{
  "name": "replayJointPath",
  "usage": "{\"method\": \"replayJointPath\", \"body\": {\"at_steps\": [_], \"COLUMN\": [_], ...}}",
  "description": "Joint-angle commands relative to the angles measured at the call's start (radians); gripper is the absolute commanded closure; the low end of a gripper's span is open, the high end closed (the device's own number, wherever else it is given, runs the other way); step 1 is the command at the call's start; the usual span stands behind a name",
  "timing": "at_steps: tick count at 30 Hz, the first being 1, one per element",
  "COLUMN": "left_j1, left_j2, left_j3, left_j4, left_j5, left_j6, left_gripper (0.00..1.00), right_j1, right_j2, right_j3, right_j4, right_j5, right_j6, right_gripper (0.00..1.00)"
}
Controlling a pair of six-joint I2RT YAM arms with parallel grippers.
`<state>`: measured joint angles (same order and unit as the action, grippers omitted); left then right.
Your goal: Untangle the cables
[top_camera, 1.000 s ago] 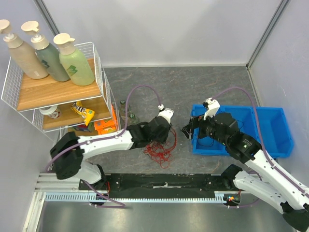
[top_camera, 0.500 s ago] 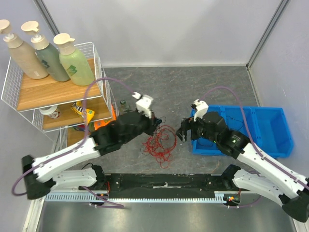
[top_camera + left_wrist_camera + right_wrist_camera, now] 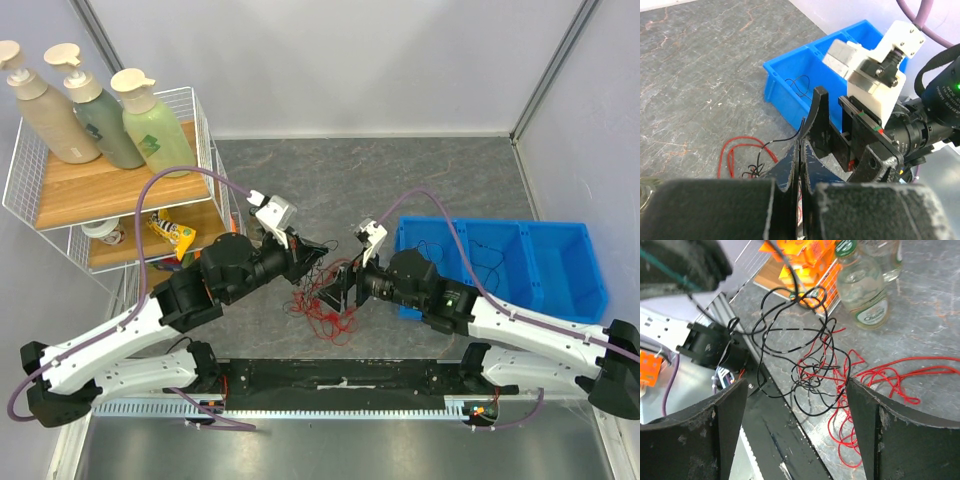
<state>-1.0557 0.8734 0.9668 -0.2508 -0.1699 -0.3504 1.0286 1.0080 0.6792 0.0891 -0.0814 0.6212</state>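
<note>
Tabletop (image 3: 400, 170) grey and marbled, walls (image 3: 350, 60) pale; left pincer (image 3: 801, 150) pinches cables (image 3: 328, 308), right pincer (image 3: 796, 390) spread

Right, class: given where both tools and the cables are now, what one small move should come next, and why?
Probably close the right tool on the black loops. The left tool is shut on a black strand and holds those loops up off the table. They hang between the right tool's open fingers, and the red cables lie on the table below.

Black-and-white arms (image 3: 110, 345), lilac hoses (image 3: 190, 171)
</note>
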Motion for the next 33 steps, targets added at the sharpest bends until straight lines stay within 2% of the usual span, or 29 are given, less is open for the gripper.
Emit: {"method": "replayJointPath", "body": {"at_steps": [1, 4, 9, 12, 15, 21, 27, 29, 33], "left_j1": [0.002, 0.002, 0.002, 0.002, 0.002, 0.002, 0.0, 0.002, 0.002], "left_j2": [-0.022, -0.028, -0.045, -0.068, -0.086, -0.1, -0.076, -0.073, -0.074], "left_j3": [0.036, 0.047, 0.104, 0.136, 0.183, 0.237, 0.228, 0.222, 0.216], "left_j4": [0.021, 0.036, 0.057, 0.102, 0.12, 0.136, 0.108, 0.111, 0.123], "left_j5": [0.041, 0.066, 0.138, 0.208, 0.231, 0.178, 0.121, 0.124, 0.125], "left_j6": [0.019, -0.001, -0.01, 0.001, 0.028, 0.077, 0.087, 0.082, 0.074], "left_gripper": [0.98, 0.98, 0.98, 0.98, 0.98, 0.98, 0.98, 0.98, 0.98], "right_j1": [0.021, 0.021, 0.022, 0.021, 0.021, 0.022, 0.022, 0.021, 0.021], "right_j2": [-0.006, 0.029, 0.147, 0.22, 0.224, 0.084, -0.13, -0.152, -0.082], "right_j3": [0.111, 0.141, 0.045, -0.013, -0.058, -0.104, 0.011, 0.069, 0.192], "right_j4": [0.008, 0.023, 0.144, 0.149, 0.115, 0.011, -0.118, -0.12, -0.06], "right_j5": [0.215, 0.221, 0.271, 0.324, 0.354, 0.371, 0.295, 0.263, 0.14], "right_j6": [0.0, -0.005, 0.061, 0.101, 0.118, 0.074, -0.032, -0.069, -0.106], "right_gripper": [0.13, 0.16, 0.31, 0.45, 0.52, 0.51, 0.31, 0.25, 0.24]}}
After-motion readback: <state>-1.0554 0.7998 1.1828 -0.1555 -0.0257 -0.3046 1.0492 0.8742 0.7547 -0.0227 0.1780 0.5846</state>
